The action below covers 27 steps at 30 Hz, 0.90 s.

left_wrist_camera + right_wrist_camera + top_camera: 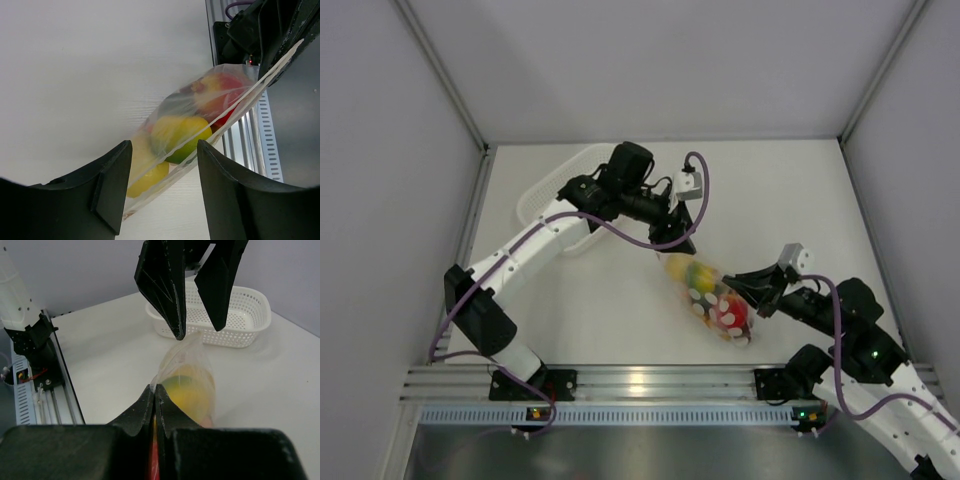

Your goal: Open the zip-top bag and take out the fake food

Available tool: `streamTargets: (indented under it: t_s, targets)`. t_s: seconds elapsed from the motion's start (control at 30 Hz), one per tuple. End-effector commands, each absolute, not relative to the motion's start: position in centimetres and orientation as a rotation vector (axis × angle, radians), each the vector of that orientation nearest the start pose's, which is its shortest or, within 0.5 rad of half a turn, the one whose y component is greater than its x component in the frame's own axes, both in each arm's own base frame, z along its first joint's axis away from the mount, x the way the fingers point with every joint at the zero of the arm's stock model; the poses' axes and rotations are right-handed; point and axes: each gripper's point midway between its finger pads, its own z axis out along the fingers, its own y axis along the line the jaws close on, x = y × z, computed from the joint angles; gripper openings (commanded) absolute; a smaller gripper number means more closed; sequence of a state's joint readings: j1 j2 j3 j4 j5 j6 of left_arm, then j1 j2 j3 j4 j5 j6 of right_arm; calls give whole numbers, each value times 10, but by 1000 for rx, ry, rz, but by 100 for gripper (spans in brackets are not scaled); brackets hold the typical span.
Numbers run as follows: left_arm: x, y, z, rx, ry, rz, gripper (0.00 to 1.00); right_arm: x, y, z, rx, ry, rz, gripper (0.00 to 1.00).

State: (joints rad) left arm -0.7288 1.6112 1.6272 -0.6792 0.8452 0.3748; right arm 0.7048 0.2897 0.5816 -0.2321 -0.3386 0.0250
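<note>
The white desk sits inside grey walls. My right jaws are pressed together on a thin edge of the zip-top bag. My left jaws stand apart, with the bag's opposite end poking up between their tips, ungripped. The bag stretches from one pair to the other, the fake food bunched inside. I judge the film soft and slick, the fruit light but apt to roll. It is best taken by the stiffer zip strip, one lip each. Beyond the left jaws sits a white basket.
</note>
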Motion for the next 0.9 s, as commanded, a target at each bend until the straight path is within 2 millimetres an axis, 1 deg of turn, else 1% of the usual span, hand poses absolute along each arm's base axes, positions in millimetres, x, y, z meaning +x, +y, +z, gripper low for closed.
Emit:
streamTargets:
  t_s: [0.0,0.03,0.2,0.23,0.37,0.4,0.57,0.77,0.87]
  targets:
    - [229,-369,312,1537,1454,-1117,60,127,194,320,-799,1246,853,0]
    - [230,-369,313,1536,1449,-1120,60,128,194,320,-817,1232,827,0]
    - [229,-368,328,1528,1407,-1116,61,130,196,317,-822,1245,826,0]
    - [228,-368,328,1530,1405,-1119,61,130,196,318,-822,1243,827,0]
    - [223,-367,319,1550,1408,-1147,61,130,194,321,-810,1237,821,0]
    - [222,-367,310,1560,1423,-1158,61,130,194,321,-811,1235,822,0]
    - [222,-371,291,1577,1460,-1203,58,127,193,323,-810,1215,829,0]
    - [220,-376,278,1599,1468,-1267,56,123,193,324,-818,1195,840,0]
    - [214,-377,273,1611,1463,-1315,56,124,192,325,-809,1199,833,0]
